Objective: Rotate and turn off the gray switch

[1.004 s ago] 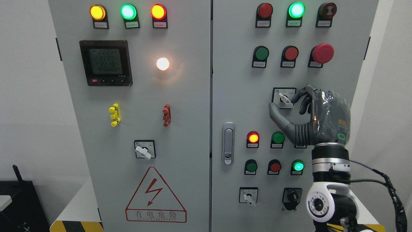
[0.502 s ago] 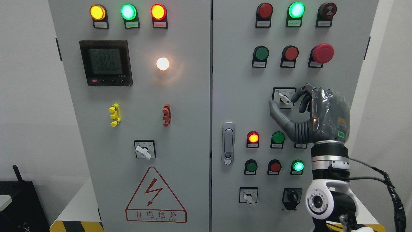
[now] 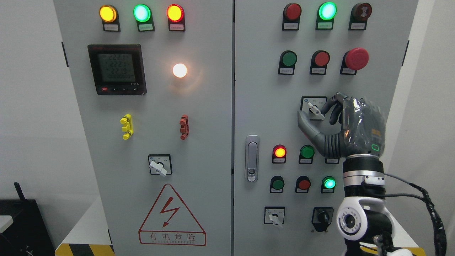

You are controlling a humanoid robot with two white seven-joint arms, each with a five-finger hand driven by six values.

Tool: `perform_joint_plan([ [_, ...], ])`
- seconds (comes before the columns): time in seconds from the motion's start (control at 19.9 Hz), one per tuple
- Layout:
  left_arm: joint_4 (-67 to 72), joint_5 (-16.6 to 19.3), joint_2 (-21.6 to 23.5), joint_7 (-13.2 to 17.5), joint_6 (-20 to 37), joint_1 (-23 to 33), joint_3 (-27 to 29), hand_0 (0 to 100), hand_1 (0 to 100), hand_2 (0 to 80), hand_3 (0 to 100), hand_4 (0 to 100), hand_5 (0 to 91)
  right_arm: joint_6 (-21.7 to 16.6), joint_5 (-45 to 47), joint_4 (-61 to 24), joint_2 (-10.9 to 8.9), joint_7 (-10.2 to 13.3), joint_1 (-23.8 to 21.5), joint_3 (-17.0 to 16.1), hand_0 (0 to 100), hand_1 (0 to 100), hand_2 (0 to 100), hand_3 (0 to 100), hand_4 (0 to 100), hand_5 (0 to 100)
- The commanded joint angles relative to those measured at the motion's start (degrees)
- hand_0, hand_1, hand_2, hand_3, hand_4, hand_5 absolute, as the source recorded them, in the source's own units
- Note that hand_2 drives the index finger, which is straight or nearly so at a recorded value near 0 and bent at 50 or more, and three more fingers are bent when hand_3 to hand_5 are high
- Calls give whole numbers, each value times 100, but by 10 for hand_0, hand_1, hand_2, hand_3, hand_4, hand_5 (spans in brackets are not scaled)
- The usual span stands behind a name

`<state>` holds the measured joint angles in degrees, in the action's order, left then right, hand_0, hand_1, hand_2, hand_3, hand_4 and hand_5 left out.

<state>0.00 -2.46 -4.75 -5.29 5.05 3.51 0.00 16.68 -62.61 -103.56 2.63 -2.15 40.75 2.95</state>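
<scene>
At right of centre the right robot hand cupped the gray switch, fingers already closed around it; next, twist.

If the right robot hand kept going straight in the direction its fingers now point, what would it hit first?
Most likely the gray switch: the right robot hand has its thumb below the lever and its fingers curled in from the right. Behind the switch is the cabinet door. Depth is unclear, so contact cannot be confirmed.
</scene>
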Motion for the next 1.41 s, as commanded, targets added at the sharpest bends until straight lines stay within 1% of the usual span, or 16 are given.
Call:
perform_joint_plan([
  [0.0, 79, 0, 0, 1, -4, 0, -9, 120, 389, 0, 0, 0, 0, 2, -14, 29, 1, -5, 3, -5, 113, 402, 644, 891, 895, 1000],
  [0.2, 79, 0, 0, 1, -4, 0, -9, 120, 389, 0, 0, 0, 0, 125, -14, 38, 1, -31, 56, 4, 118, 401, 661, 895, 896, 1000],
  [0.3, 79, 0, 0, 1, -4, 0, -9, 120, 389, 0, 0, 0, 0, 125, -14, 38, 1, -66, 82, 4, 121, 400, 661, 896, 895, 1000],
  [0.8, 79, 0, 0, 1, -4, 0, -9, 120, 389, 0, 0, 0, 0, 134, -14, 56, 1, -66, 100, 4, 130, 398, 661, 897, 895, 1000],
  [1.05, 79, 0, 0, -8, -4, 0, -9, 120, 389, 0, 0, 0, 0, 134, -14, 56, 1, -66, 91, 4, 170, 413, 661, 898, 895, 1000],
  [1.35, 79, 0, 0, 1, -4, 0, -9, 120, 389, 0, 0, 0, 0, 134, -14, 64, 1, -66, 91, 12, 179, 422, 669, 899, 894, 1000],
])
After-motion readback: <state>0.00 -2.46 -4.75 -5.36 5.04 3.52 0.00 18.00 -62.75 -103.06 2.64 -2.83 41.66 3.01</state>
